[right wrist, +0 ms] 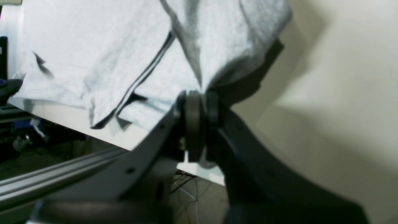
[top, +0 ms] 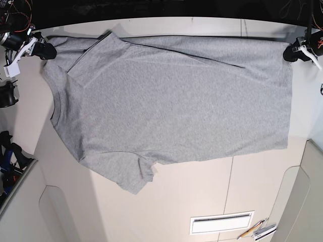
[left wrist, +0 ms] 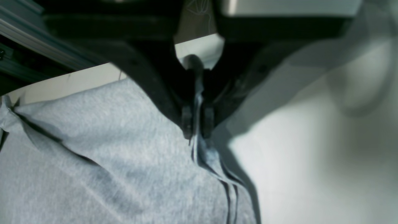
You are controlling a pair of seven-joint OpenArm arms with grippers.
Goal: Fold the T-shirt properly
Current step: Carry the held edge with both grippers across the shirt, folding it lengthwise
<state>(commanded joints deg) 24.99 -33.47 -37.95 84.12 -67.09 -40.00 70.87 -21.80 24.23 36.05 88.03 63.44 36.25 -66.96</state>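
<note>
- I have the T-shirt (top: 171,101) spread plain side up across the far half of the bench (top: 202,196), collar toward the base view's left, hem toward its right.
- My left end effector (left wrist: 198,126) is pinched closed on a bunched fold of the hem corner at the base view's far right; the wrist view shows grey cloth running between the two pads (left wrist: 186,119).
- My right end effector (right wrist: 200,102) is clamped on cloth at the far left corner, by the shoulder and sleeve; fabric drapes down over its tips.
- Judgement: this is the opening of a lengthwise fold, both far corners gripped and the far edge drawn taut between them.
- Next, as I read it: lift both corners together and carry them toward the near edge of the shirt, keeping even tension so the far edge lays down straight.
- Edges: the far edge of the shirt lies close to the bench's back rim, and the near sleeve (top: 133,176) hangs out wrinkled toward the front.
- Room: the near half of the bench is bare apart from a white vent slot (top: 222,222) and pencils (top: 257,230) at the front right, well apart from the shirt.
</note>
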